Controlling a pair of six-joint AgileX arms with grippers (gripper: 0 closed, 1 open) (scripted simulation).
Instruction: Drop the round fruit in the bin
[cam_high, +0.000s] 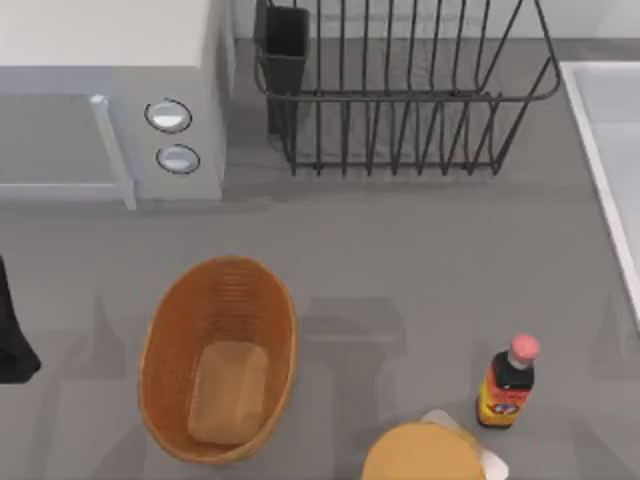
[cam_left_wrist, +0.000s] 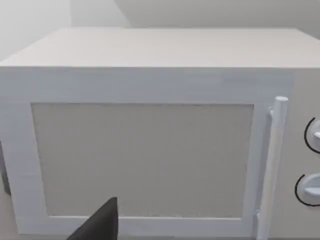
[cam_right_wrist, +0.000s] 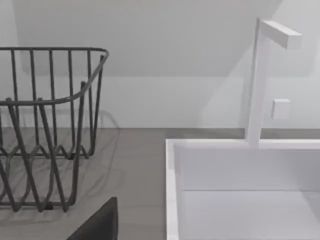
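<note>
Toward the near left of the bench (cam_high: 400, 270), the bin (cam_high: 165, 330) is seen with its tan floor bare, so the round fruit is judged not yet dropped in. It should not be confused with the orange-yellow disc (cam_high: 423, 452) beside the bottle (cam_high: 510, 385). The left claw (cam_left_wrist: 100, 222) is pointed at the microwave (cam_left_wrist: 150, 150) and the right claw (cam_right_wrist: 100, 222) toward the dish rack (cam_right_wrist: 45, 100), apparently parked; whether either is released or clenched cannot be told, and a low release over the bin's centre is advised.
</note>
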